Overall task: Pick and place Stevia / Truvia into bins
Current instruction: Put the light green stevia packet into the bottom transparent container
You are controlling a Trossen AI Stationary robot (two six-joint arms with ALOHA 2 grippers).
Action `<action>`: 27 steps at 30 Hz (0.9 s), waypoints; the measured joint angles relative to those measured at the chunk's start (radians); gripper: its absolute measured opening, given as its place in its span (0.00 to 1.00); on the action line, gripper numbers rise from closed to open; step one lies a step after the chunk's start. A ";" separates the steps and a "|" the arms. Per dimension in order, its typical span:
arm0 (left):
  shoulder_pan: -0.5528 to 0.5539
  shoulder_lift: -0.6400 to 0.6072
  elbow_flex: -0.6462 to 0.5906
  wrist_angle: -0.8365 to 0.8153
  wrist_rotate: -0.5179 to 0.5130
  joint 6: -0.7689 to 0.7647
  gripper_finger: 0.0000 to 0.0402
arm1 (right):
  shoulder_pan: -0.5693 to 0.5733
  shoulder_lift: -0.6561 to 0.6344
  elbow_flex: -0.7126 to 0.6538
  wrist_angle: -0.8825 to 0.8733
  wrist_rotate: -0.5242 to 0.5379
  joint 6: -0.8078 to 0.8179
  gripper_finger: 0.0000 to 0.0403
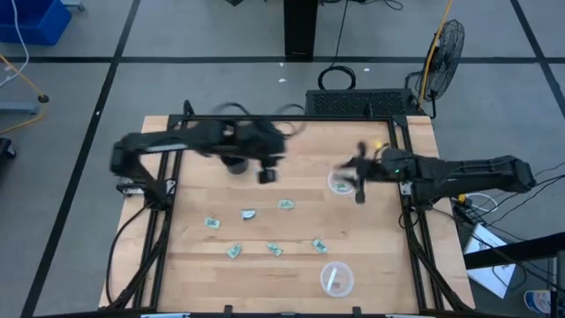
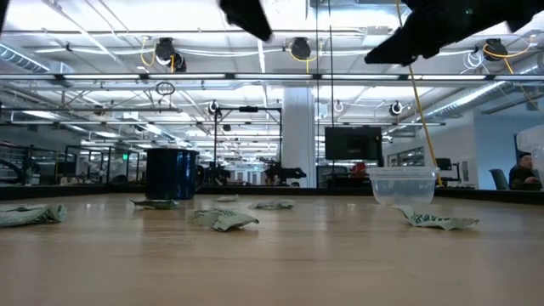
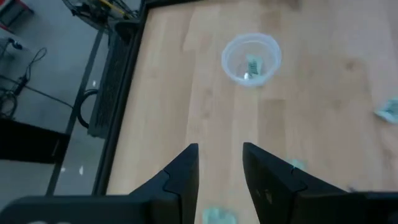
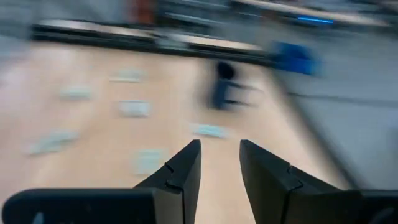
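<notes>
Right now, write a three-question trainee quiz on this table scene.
1. True or false: both clear cups, the far cup and the near cup, already hold a sachet.
2. The left gripper stands: A) shut on a sachet B) open and empty C) inside a cup.
3. Fill in: the black mug sits under the ____ arm.

Key: 1 true; 2 B; 3 left.

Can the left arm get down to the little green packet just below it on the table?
Probably yes. The left gripper hangs open above the wood, and the sachet lies flat on bare table with nothing over it. The black mug stands farther back, out of the path.
</notes>
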 joint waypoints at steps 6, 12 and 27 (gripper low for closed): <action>0.001 -0.197 -0.001 -0.190 -0.005 -0.095 0.33 | 0.121 0.237 -0.042 0.227 -0.205 0.097 0.26; -0.002 -0.304 -0.002 -0.241 -0.080 -0.226 0.33 | 0.260 0.455 -0.001 0.235 -0.302 0.069 0.26; -0.062 -0.342 -0.003 -0.291 -0.234 -0.377 0.33 | 0.407 0.786 0.007 0.350 -0.078 0.131 0.26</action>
